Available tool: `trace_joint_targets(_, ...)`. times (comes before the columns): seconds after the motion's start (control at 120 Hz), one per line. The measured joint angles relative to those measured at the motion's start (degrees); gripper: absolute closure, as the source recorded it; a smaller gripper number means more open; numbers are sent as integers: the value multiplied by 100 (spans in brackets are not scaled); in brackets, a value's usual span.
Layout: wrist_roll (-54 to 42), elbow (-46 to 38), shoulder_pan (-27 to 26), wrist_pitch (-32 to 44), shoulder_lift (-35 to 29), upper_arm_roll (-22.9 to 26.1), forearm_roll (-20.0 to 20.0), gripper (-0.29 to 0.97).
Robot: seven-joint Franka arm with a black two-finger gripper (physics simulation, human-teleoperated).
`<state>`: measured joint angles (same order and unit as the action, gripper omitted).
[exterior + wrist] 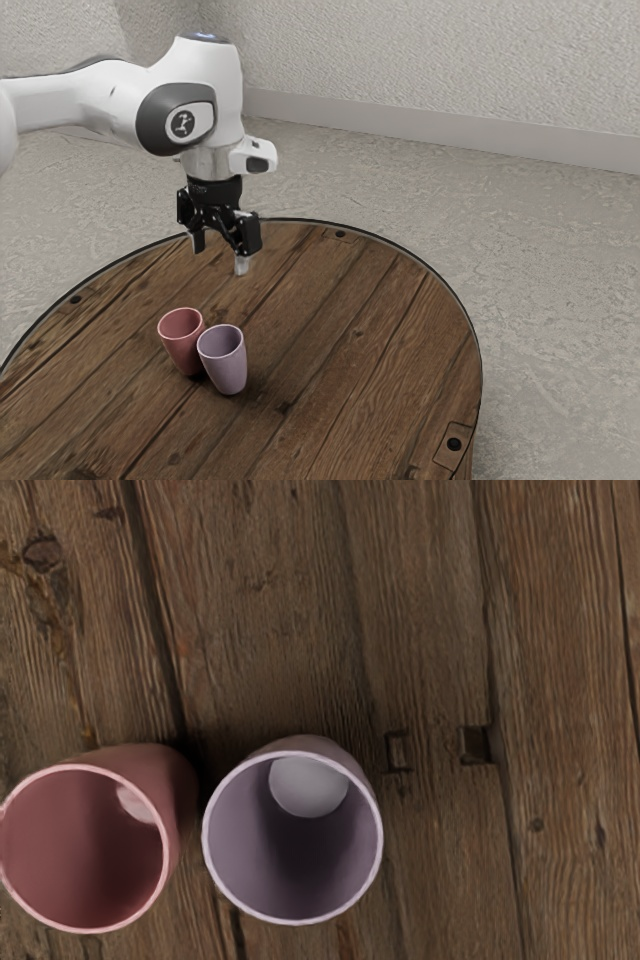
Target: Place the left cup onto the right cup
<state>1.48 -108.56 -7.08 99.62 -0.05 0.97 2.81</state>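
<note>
We are hovering our gripper [221,252], fingers apart, upper left; pink cup [181,338] and purple cup [222,358] are standing lower left, bare table [380,330] planks stretching right.

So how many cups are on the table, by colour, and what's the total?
pink cup: 1
purple cup: 1
Total: 2 cups, both upright and side by side on the round wooden table.

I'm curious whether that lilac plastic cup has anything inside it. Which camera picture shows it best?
The wrist view: it looks down into the lilac plastic cup, showing its pale bottom and nothing inside. In the exterior view the cup shows its outer wall and rim, beside the pink plastic cup.
</note>
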Motion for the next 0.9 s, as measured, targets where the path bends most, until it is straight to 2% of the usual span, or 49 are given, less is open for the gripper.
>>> trace_joint_targets(0.683, -186, -716, 940, 772, 71, 9, 2, 0)
trace_joint_targets(0.9, -217, -994, 1288, 1005, 72, 8, 114, 0)
